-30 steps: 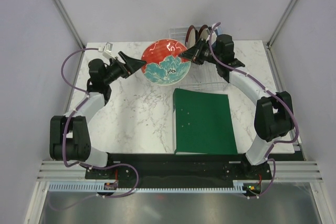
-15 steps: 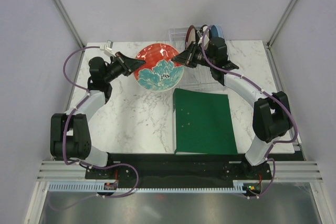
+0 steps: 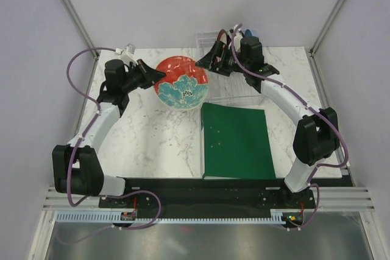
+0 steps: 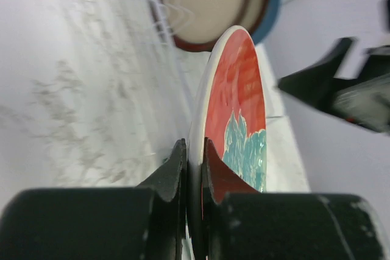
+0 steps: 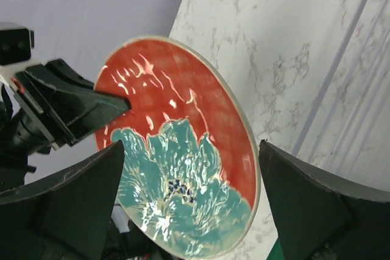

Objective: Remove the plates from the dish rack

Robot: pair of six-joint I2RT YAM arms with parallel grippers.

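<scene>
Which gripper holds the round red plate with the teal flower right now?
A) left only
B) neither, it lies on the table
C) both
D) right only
A: the left gripper is shut on the rim of the round red plate with the teal flower, while the right gripper stands open, its fingers off it.

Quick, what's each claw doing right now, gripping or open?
Left gripper: closed on the rim of the round red plate with teal flower.
Right gripper: open, holding nothing.

The left arm (image 3: 100, 123) and right arm (image 3: 283, 95) share white links, black joints, looping purple cables (image 3: 76, 68) and black wedge-shaped tool fingers (image 4: 167, 178).
</scene>
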